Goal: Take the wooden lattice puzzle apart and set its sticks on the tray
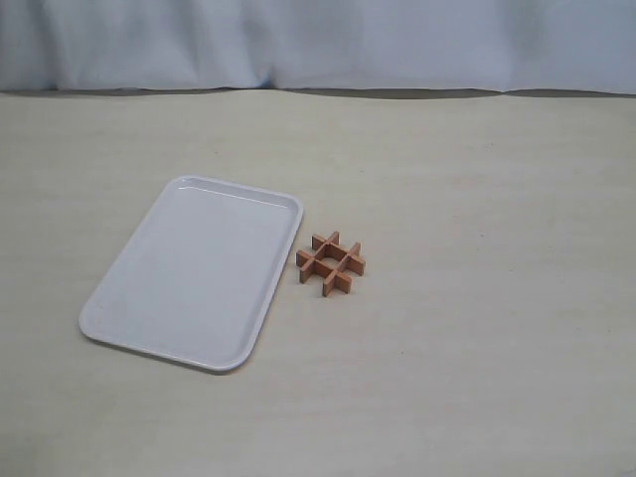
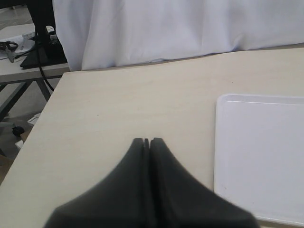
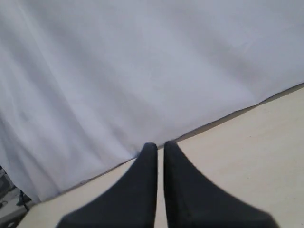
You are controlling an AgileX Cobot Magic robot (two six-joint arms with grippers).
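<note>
The wooden lattice puzzle [image 1: 331, 263] stands assembled as a small reddish-brown hash shape on the table, just right of the tray [image 1: 194, 270]. Its sticks are still interlocked. The white tray is bare. Neither arm shows in the exterior view. In the left wrist view, my left gripper [image 2: 148, 140] hovers over bare tabletop with its black fingers pressed together, and the tray [image 2: 259, 156] lies beside it. My right gripper [image 3: 160, 146] points toward the table's far edge, with only a thin slit between its fingers and nothing held. Neither wrist view shows the puzzle.
A white cloth backdrop [image 1: 318, 45] hangs behind the table's far edge. In the left wrist view the table's corner edge [image 2: 33, 137] drops off, with another table carrying cables [image 2: 28, 52] beyond it.
</note>
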